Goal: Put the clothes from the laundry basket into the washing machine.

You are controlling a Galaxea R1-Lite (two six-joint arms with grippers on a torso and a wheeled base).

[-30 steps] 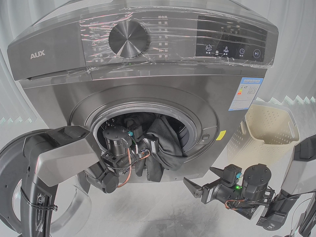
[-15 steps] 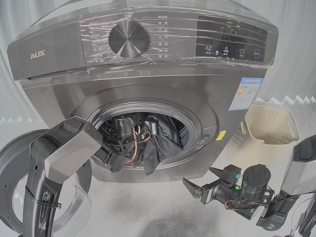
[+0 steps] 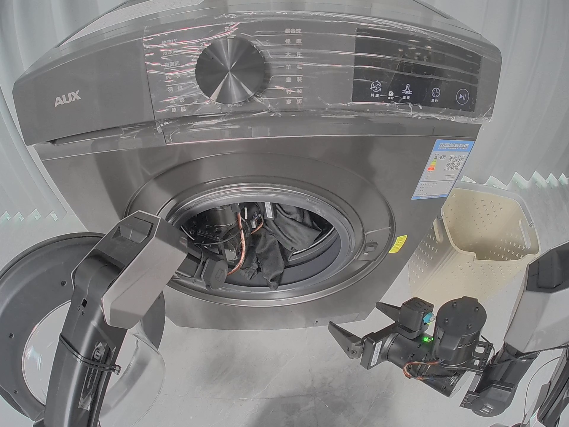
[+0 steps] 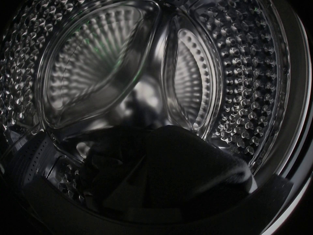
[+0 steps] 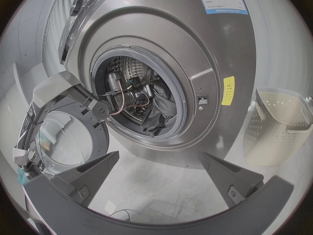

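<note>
Pushing deeper through the door opening (image 3: pixel 354 232) of the washing machine (image 3: pixel 296 149), the left gripper (image 3: pixel 261 216) has taken the dark garment (image 3: pixel 274 257) in with it. A second ago the cloth hung out over the opening's lower rim and down the machine's front. Now nearly all of it sits inside the opening, with one fold resting on that rim. Whether the left jaws have hold of the cloth or have let go cannot be told, as the wrist hides them. From the left wrist camera the garment (image 4: pixel 182 170) lies heaped low in the drum (image 4: pixel 97 66), directly ahead of the gripper. This load looks close to delivered, judging by how little cloth remains at the rim. The right gripper (image 3: pixel 355 321) has kept its place below and to the right of the opening, jaws spread wide and empty. Further right of the opening stands the cream laundry basket (image 3: pixel 486 238), with no clothes visible in the part of it that shows.
</note>
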